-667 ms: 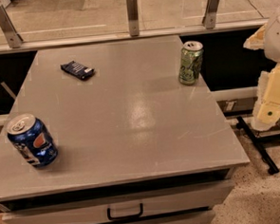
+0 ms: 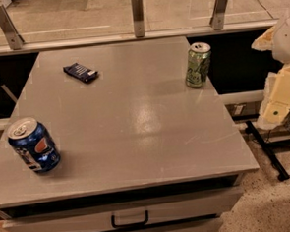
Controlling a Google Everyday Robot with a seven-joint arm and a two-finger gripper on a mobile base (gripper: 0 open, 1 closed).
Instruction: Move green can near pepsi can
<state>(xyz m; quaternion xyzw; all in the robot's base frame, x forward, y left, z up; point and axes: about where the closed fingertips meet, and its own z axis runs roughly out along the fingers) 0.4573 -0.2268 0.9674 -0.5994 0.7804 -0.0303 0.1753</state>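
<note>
Green can stands upright on the grey desk, at the far right, close to the desk's right edge. Its silver top with the pull tab faces up and dark swirly marks run down its pale side. Nothing touches it.

The pepsi can stands at the opposite corner, near the front left of the desk, with its round red, white and blue logo turned towards the camera. The two cans are well apart, diagonally across the surface, with bare desk between them. A flat dark blue packet lies towards the far left, apart from both cans.

The gripper is off the desk altogether, to the right of its right edge and about level with the green can in the view, above the speckled floor. It shows as pale cream blocks partly cut off by the picture's edge, and it holds nothing that can be seen. It is spread open.

A drawer with a dark handle sits under the front edge of the desk. Behind the desk runs a glass rail on metal posts.
</note>
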